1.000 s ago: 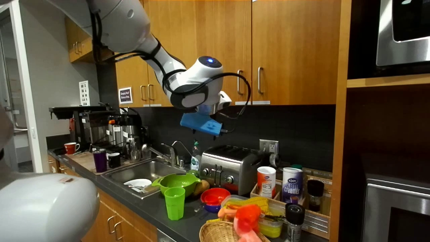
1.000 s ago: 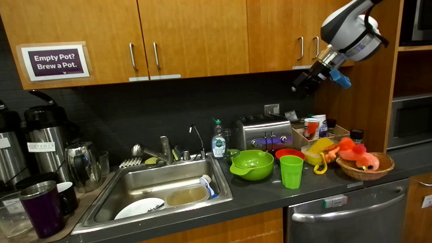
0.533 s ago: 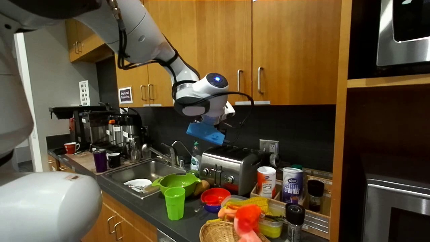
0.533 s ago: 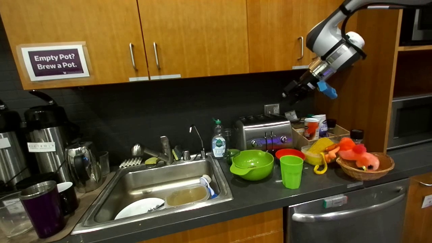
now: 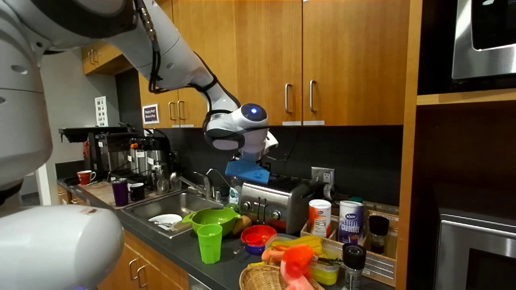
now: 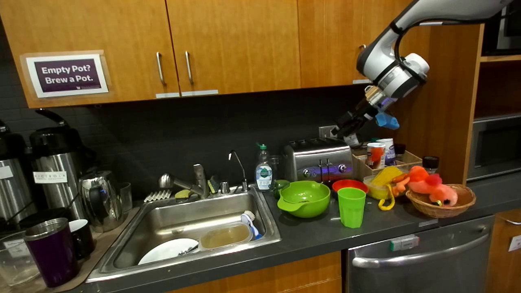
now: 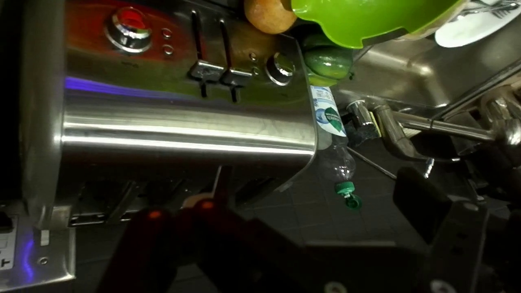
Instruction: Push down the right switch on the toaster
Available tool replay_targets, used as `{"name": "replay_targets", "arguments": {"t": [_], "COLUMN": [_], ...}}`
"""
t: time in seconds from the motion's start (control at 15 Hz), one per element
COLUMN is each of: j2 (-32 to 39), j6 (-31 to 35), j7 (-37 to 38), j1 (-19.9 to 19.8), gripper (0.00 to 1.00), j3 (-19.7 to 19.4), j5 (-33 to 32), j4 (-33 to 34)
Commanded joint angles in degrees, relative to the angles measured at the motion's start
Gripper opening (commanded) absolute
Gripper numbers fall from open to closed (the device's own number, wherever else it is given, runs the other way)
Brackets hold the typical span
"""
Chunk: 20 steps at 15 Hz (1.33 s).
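The silver toaster stands on the counter against the dark wall, in both exterior views point(image 5: 266, 199) point(image 6: 317, 156) and in the wrist view point(image 7: 179, 118). Two levers sit side by side mid-front, between two knobs, near the tops of their slots. The wrist view shows the toaster upside down, so its right lever point(image 7: 206, 71) is at the picture's left and its left lever point(image 7: 237, 78) beside it. My gripper point(image 6: 344, 127) is just above the toaster's top right in an exterior view. In the wrist view the gripper point(image 7: 319, 183) has its fingers wide apart, nothing between them.
A green bowl point(image 6: 305, 199), red bowl point(image 6: 350, 186) and green cup point(image 6: 351, 207) stand before the toaster. A soap bottle point(image 6: 263, 173) and the sink point(image 6: 163, 211) are beside it. A wooden box point(image 5: 379, 262) holds containers on the other side. Cabinets point(image 5: 350, 60) hang above.
The arm and gripper have moved down toward the toaster's top, also shifting left in an exterior view. The toaster and the counter objects have not moved.
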Motion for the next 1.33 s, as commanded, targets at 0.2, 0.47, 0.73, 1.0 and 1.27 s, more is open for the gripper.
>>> {"name": "replay_targets", "arguments": {"t": [0.2, 0.47, 0.73, 1.0, 1.27], "j2": [3.61, 5.75, 6.11, 6.62, 6.62], "j6": [12.21, 22.74, 25.03, 24.20, 24.20], "j7": [0.25, 4.94, 9.25, 8.15, 8.16], "j1": [1.40, 2.89, 4.47, 4.25, 4.24], "gripper": [1.00, 1.00, 1.00, 1.00, 1.00], "j3": [2.55, 4.40, 4.98, 5.10, 5.01], "j5": [-4.91, -11.10, -14.49, -13.35, -13.35], "j4": [-0.16, -1.52, -2.78, -2.42, -2.42]}}
